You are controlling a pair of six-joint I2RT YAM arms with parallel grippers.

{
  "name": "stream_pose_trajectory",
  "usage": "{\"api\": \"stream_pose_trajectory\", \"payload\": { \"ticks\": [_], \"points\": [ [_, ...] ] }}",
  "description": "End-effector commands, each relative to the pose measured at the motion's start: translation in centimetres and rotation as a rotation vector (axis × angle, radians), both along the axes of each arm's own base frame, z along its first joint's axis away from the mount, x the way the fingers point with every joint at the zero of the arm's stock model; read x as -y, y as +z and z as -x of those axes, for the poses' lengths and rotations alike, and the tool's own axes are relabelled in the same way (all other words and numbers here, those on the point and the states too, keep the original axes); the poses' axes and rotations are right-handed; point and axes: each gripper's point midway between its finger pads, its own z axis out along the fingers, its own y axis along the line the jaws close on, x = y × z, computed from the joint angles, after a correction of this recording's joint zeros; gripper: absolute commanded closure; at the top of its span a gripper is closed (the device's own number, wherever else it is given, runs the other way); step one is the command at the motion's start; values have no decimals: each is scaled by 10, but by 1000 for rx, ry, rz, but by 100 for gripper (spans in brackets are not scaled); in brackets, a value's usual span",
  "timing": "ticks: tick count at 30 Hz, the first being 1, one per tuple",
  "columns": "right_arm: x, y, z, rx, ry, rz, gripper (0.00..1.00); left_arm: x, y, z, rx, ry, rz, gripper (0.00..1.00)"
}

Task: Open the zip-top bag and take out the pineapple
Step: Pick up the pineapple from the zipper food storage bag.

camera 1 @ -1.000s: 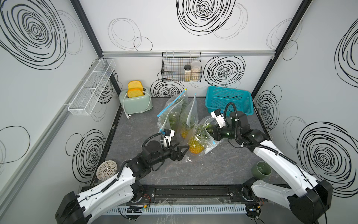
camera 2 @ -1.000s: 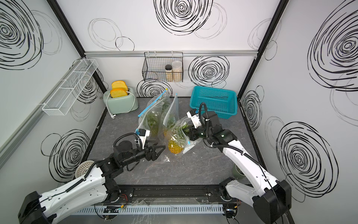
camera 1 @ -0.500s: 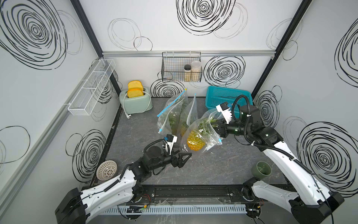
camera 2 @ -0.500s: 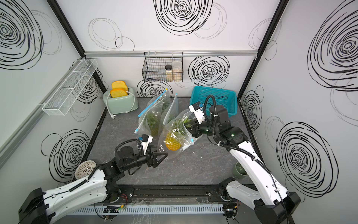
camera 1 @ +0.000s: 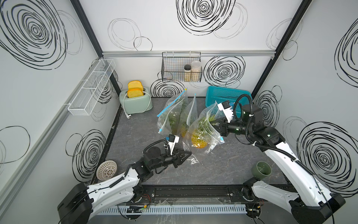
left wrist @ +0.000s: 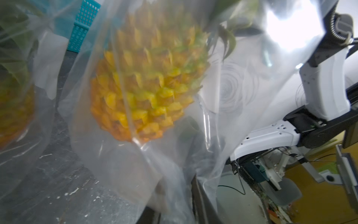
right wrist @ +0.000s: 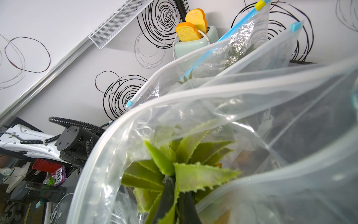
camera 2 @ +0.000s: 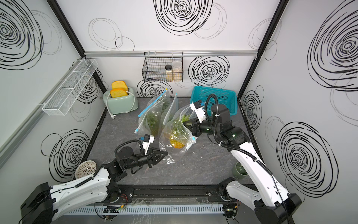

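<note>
Inside the gaping zip-top bag [right wrist: 251,100], the right gripper [right wrist: 175,187] tight on the green pineapple crown [right wrist: 195,174]; toaster [right wrist: 193,45] beyond.

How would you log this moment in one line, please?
left pincer: shut on bag corner | right pincer: shut on pineapple crown | pineapple: inside open bag

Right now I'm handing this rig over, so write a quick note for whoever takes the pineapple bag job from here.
Left gripper: shut on a bottom corner of the zip-top bag.
Right gripper: shut on the leafy crown of the pineapple, reaching through the bag's open mouth.
Done: bag opened, pineapple gripped and held up.
To do: the pineapple is inside the bag; pull it clear.
Two other bagged pineapples stand behind.
</note>
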Motion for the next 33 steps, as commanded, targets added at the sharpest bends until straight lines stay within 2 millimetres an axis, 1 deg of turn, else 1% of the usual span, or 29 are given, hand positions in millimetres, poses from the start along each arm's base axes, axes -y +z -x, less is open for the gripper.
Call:
{"api": "stream_pose_trajectory", "payload": {
  "ticks": [1,2,3,6,8,11,16,17,20,27,29,33],
  "points": [
    [-3,39,5,123,34,-88,100,1,18,-3,47,12,25,100],
    [-3,38,4,122,33,-88,100,-1,8,-8,22,46,-20,100],
    [-3,38,4,121,33,-88,100,-4,3,-14,13,81,-51,100],
    [-3,35,4,117,37,-87,100,-21,-22,-37,-33,228,-188,100],
    [-2,36,4,119,40,-90,100,-42,-46,-53,-90,354,-307,100],
    [0,41,5,126,42,-99,100,-72,-78,-69,-148,507,-472,100],
    [3,53,11,138,60,-125,100,-102,-101,-84,-183,676,-621,100],
    [3,56,12,142,65,-132,100,-108,-103,-87,-192,715,-644,100],
    [5,63,17,146,79,-150,100,-117,-106,-93,-203,785,-666,100],
    [13,84,29,164,110,-200,100,-125,-105,-96,-207,866,-648,100],
    [14,90,32,170,118,-219,100,-124,-103,-96,-204,868,-637,100],
    [12,93,32,171,125,-244,100,-115,-97,-94,-184,855,-618,100]
  ]
}}
